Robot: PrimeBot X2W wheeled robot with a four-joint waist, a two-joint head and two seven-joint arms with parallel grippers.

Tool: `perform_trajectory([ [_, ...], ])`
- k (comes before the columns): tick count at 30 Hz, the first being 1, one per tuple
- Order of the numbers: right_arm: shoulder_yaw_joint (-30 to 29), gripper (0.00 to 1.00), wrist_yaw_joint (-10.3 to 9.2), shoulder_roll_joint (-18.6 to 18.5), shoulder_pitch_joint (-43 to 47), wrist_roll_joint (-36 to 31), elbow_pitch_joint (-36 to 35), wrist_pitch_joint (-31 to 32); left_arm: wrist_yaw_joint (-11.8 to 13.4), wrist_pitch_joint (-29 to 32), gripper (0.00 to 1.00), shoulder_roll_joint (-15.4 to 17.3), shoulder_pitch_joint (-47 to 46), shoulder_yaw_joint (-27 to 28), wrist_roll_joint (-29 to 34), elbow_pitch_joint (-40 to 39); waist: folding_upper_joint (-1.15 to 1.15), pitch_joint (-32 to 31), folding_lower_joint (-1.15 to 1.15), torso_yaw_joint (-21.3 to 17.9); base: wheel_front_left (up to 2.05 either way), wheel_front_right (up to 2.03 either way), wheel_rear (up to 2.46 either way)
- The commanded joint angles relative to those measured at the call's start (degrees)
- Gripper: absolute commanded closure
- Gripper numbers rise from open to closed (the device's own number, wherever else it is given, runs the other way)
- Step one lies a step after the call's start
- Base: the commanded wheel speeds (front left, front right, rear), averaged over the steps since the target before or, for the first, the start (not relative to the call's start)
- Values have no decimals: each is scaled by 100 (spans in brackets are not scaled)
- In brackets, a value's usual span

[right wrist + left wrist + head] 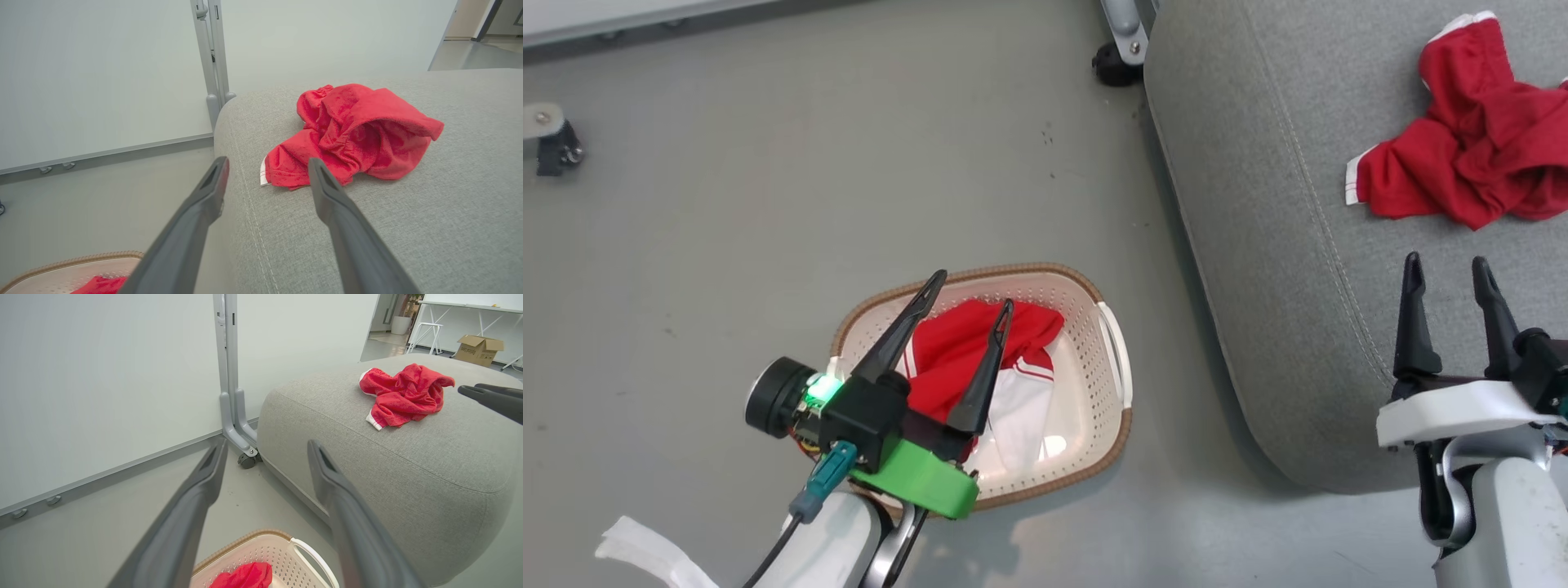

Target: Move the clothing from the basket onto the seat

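Clothing transfer, judged half done: one crumpled bright red garment with white trim [1470,155] lies on the large light-grey woven-fabric seat cushion [1258,204]. A bunched red-and-white sportswear piece [964,347] sits inside the cream-white perforated plastic basket with its brown woven-look rim [1094,367]. The basket stands on the grey floor [768,204], near the cushion's rounded edge. Your left gripper [974,291] moves over the basket, its two long dark fingers apart with nothing between them. In its wrist view it points out past the far rim rather than down into the basket. Your right gripper [1445,261] moves over the cushion's near edge, fingers likewise spread and empty, near the red garment but apart from it. The step in hand appears to be a move of both empty grippers, with the sportswear piece not yet taken. The next move calls for you to pitch the left wrist downward, lower the spread fingers onto the raised red fold and close on it. You would then lift clear of the rim before swinging to the cushion. In the head view the left gripper's body covers the basket's near corner and part of the fabric, so how much cloth lies there cannot be told. Nor can the fingers' height above the cloth. The red garment is cut off at that view's right edge.
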Motion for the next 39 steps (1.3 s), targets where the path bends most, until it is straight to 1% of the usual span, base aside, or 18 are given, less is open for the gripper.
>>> perform_trajectory([
  [1, 105, 0, -4, -14, 162, 51, -130, 45, 66, -43, 0, -14, 146, 90, -75, 8, 0, -451, 0, 250, 0, 0, 0],
  [7, 540, 0, -4, -14, 515, 142, -676, 262, 320, -42, 0, -97, 420, 609, -134, -60, 0, -749, 0, 538, 0, 0, 0],
  [12, 706, 0, -4, -13, 736, 148, -1025, 457, 497, -38, 0, -142, 721, 1239, -63, -181, 0, -955, 0, 786, 0, 0, 0],
  [15, 742, 0, -4, -15, 872, 115, -1207, 560, 536, -37, 0, -184, 960, 1590, -28, -195, 0, -1098, 0, 914, 0, 0, 0],
  [19, 807, 0, -4, -13, 1076, 95, -1361, 703, 491, -38, 0, -254, 1296, 1922, 4, -152, 0, -1289, 0, 1018, 0, 0, 0],
  [23, 899, 0, -4, -14, 1309, 107, -1482, 845, 401, -38, 0, -327, 1616, 2111, 74, -72, 0, -1479, 0, 1050, 0, 0, 0],
  [29, 1097, 0, -4, -13, 1631, 144, -1591, 1032, 269, -38, 0, -473, 1981, 2250, 210, 36, 0, -1749, 0, 1048, 0, 0, 0],
  [33, 1158, 0, -4, -13, 1808, 177, -1635, 1131, 178, -39, 0, -513, 2162, 2280, 301, 164, 0, -1911, 0, 1051, 0, 0, 0],
  [39, 1194, 0, -4, -13, 1977, 198, -1716, 1219, 70, -39, 0, -595, 2270, 2297, 370, 333, 0, -1977, 0, 1045, 0, 0, 0],
])
